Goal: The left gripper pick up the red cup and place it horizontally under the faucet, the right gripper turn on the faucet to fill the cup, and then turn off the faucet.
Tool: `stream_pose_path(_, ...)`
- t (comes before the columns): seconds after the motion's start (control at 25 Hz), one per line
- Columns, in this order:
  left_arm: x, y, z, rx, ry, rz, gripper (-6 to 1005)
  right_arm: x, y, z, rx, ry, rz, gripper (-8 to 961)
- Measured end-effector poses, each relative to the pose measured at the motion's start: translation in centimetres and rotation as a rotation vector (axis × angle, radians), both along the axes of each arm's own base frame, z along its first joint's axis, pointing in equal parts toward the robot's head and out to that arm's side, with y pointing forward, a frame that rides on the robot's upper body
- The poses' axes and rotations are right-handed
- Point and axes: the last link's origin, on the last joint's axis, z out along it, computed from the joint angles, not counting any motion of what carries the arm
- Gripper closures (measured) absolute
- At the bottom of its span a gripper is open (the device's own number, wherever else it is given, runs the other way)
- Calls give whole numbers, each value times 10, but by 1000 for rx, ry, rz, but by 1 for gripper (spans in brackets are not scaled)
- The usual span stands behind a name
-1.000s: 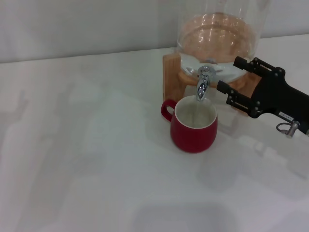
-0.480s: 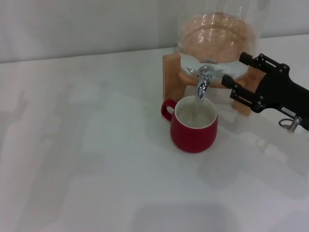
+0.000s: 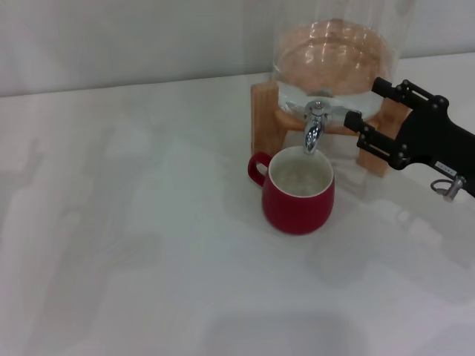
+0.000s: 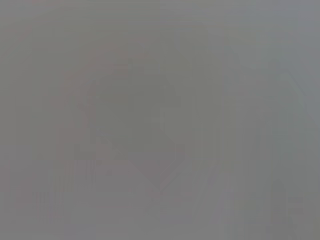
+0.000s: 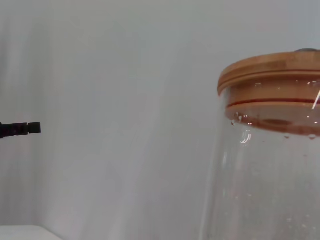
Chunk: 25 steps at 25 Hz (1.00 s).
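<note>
- White tabletop (image 3: 133, 245) — we see the red cup (image 3: 298, 194) upright under the faucet (image 3: 314, 126), contents unclear.
- Glass jar (image 3: 338, 59) holds water.
- Our right gripper (image 3: 365, 111) — jaws spread, gripping nothing.

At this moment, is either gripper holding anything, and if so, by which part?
Nothing is held. The right gripper is open beside the faucet, not closed on it; the red cup stands free under it. The left gripper is out of view.

Right gripper (image 3: 363, 111) reaches in from the right edge at mid height, arm angled up-left, fingers (image 3: 371, 141) spread apart.
</note>
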Motion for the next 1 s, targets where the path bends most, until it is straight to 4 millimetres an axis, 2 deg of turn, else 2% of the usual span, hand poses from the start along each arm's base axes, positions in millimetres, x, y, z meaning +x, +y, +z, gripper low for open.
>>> stream_pose_path(0.56,1,0,0,-1,0,-2,115,6,-6,2,9,1,-14,279)
stream_pose_path(1.0,1,1,-1,-3,0,-1,115,12,-27,3,1,27,-2,279)
